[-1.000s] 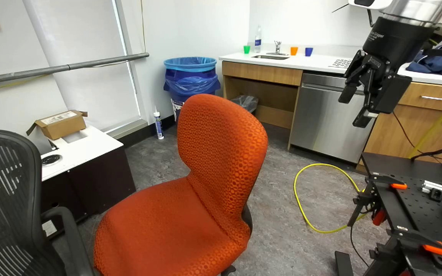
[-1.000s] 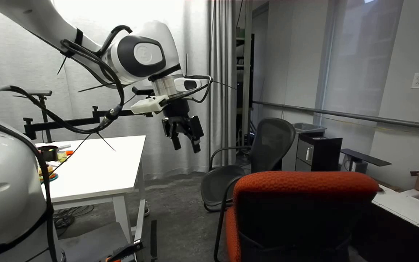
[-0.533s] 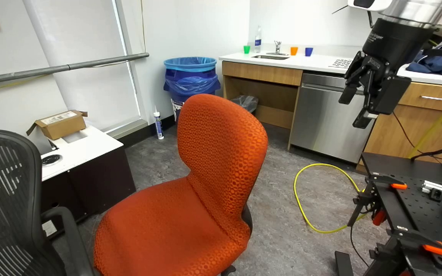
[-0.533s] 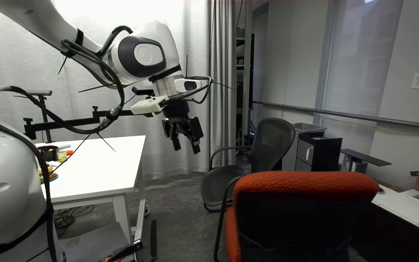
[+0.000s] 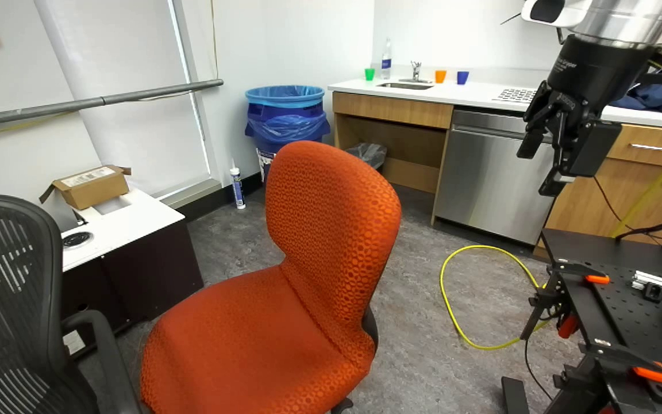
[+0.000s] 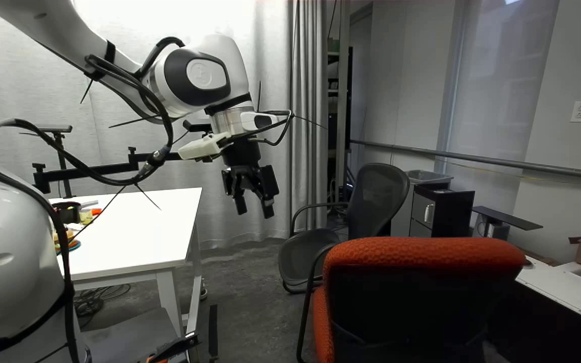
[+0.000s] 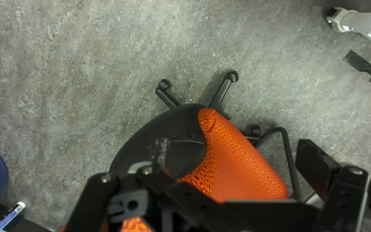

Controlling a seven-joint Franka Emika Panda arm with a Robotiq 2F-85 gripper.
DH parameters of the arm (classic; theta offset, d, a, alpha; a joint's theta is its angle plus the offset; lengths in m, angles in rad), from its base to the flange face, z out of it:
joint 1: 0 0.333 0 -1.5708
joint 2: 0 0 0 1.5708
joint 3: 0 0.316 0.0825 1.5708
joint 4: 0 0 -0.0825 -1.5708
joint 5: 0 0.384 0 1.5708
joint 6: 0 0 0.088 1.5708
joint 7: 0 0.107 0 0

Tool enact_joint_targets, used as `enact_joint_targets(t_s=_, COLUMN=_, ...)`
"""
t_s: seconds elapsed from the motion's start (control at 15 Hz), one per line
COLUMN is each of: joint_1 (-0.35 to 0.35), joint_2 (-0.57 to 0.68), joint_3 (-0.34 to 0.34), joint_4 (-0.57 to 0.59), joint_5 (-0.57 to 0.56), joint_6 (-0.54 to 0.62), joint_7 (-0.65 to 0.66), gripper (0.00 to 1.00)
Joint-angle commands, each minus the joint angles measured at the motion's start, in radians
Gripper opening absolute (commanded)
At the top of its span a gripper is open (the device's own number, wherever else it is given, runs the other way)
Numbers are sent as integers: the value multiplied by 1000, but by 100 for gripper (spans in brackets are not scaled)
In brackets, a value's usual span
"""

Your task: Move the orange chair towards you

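Observation:
The orange chair [image 5: 331, 213] stands on the floor in the middle of an exterior view, its seat and rounded backrest in orange-red textured fabric. In an exterior view it shows from behind [image 6: 421, 252], with a dark back shell. In the wrist view its seat [image 7: 237, 170], dark shell and some base legs lie below the gripper; the gripper's body hides part of it. My gripper [image 5: 539, 169] is open and empty in the air, apart from the chair. It also shows in an exterior view [image 6: 254, 212], higher than the backrest and left of it, and in the wrist view [image 7: 237, 156].
A black mesh chair [image 5: 9, 299] stands close by the orange chair, also in an exterior view [image 6: 376, 201]. A white table [image 6: 139, 227] stands under the arm's side. A black bench [image 5: 572, 247], a yellow cable [image 5: 449, 293] and a low white-topped cabinet [image 5: 135, 218] are around.
My gripper has moved slightly down and a little away from the orange chair, with a small tilt, in the last half second. The chair has not moved.

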Motion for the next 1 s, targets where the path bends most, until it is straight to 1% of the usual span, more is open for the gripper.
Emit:
enact_joint_targets(t_s=0.0, joint_1=-3, joint_2=-1, joint_3=3, joint_4=18, joint_5=-75, joint_6=-47, joint_7=7, gripper=100)
enact_joint_targets(t_s=0.33, joint_1=0, joint_2=0, joint_3=1, joint_4=23, joint_5=-151, joint_6=-75, joint_7=2, gripper=100)
enact_joint_targets(t_s=0.4, joint_1=-84, joint_2=198, joint_3=-21, joint_4=76, joint_5=-245, joint_6=86, joint_7=-4, gripper=100)
enact_joint_targets(t_s=0.47, joint_1=-91, joint_2=214, joint_3=-23, joint_4=82, joint_5=-272, joint_6=113, joint_7=1, gripper=100)
enact_joint_targets(t_s=0.6, joint_1=-129, joint_2=305, joint_3=-30, joint_4=123, joint_5=-346, joint_6=177, joint_7=11, gripper=100)
enact_joint_targets(t_s=0.8, joint_1=-166, joint_2=486, joint_3=-53, joint_4=244, joint_5=-430, joint_6=238, joint_7=34, gripper=100)
enact_joint_targets(t_s=0.93, joint_1=-165, joint_2=609, joint_3=-81, joint_4=353, joint_5=-469, joint_6=253, joint_7=33, gripper=100)
